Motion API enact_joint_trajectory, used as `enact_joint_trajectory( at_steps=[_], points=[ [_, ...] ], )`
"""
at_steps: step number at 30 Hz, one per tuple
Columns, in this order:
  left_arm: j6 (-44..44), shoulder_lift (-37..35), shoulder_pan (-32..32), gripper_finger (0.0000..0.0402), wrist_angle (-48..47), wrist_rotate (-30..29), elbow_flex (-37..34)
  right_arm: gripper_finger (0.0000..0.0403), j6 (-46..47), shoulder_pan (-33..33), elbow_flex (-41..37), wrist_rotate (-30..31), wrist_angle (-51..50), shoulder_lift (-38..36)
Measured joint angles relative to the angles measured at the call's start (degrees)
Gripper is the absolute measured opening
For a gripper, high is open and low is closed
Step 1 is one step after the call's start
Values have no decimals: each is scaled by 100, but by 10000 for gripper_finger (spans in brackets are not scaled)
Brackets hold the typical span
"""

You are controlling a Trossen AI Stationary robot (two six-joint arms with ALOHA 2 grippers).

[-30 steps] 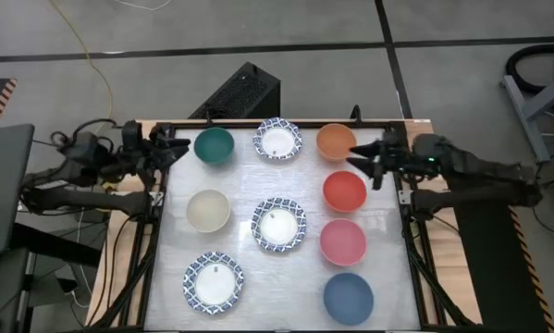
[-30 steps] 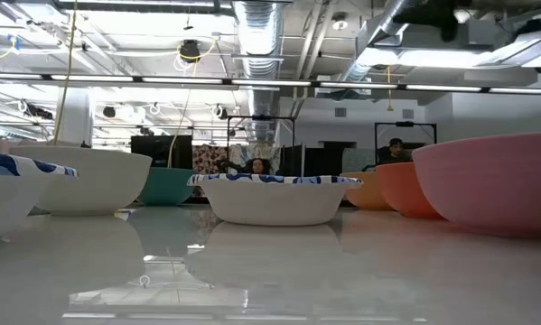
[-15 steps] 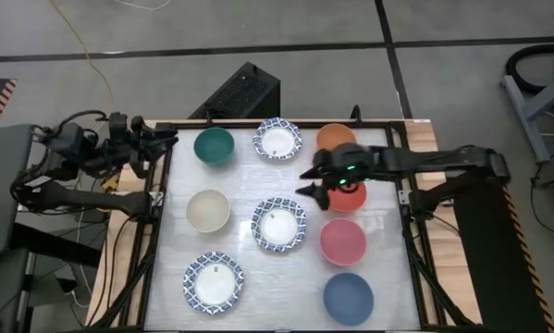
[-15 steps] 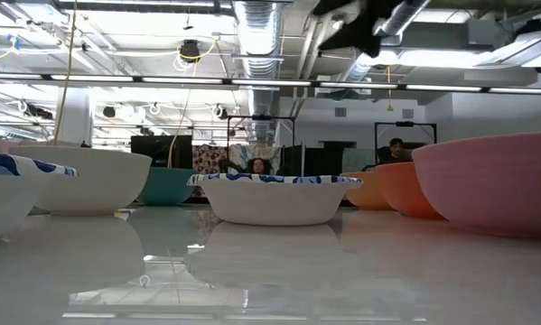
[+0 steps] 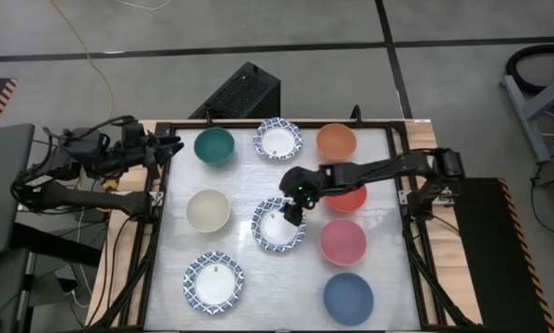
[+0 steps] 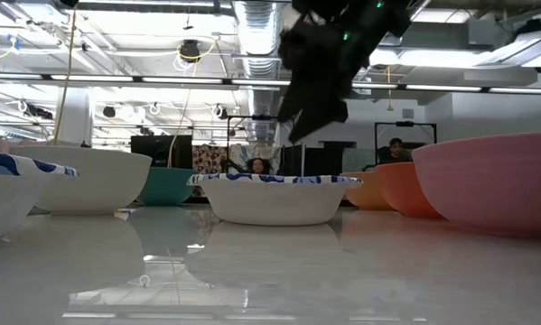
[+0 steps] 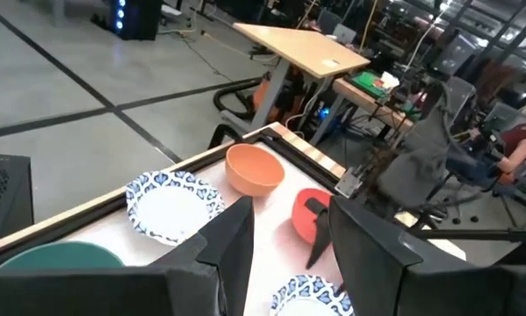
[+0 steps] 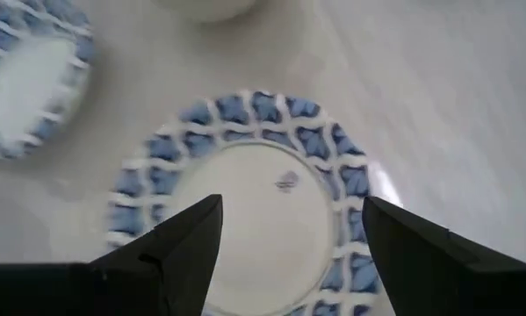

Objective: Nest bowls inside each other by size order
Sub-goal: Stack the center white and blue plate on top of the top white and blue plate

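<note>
Grey floor tiles surround our white, glossy table, which mirrors the bowls seen from the low camera. No brand or label can be read; only a small dark mark shows inside the centre bowl, too blurred to make out.

Nine round bowls sit in three columns in the high picture. On the left: teal, cream, and a patterned one. In the middle: a patterned bowl at the top and the centre bowl below it, white with a blue lattice rim. On the right: orange, red (partly under our right arm), pink, blue. All are smooth and separate, none nested.

Our right gripper hovers over the centre bowl's upper right rim, fingers spread wide and empty. Our left gripper waits at the table's upper left edge, fingers partly apart, holding nothing.
</note>
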Motion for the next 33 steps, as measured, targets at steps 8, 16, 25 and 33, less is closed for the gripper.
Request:
enact_joint_trajectory(
  at_steps=[8,16,25,33],
  points=[
    [-9,0,0,138,-173,4,0,296,-425,-22,301,644,-433,659],
    [-82,0,0,138,-262,125,-1,295,-442,-22,303,576,-541,949],
    [-81,0,0,138,-299,120,-2,259,-439,-95,305,548,-665,1003],
    [-80,0,0,138,-320,116,-2,210,-431,-88,270,491,-835,1170]
  ],
)
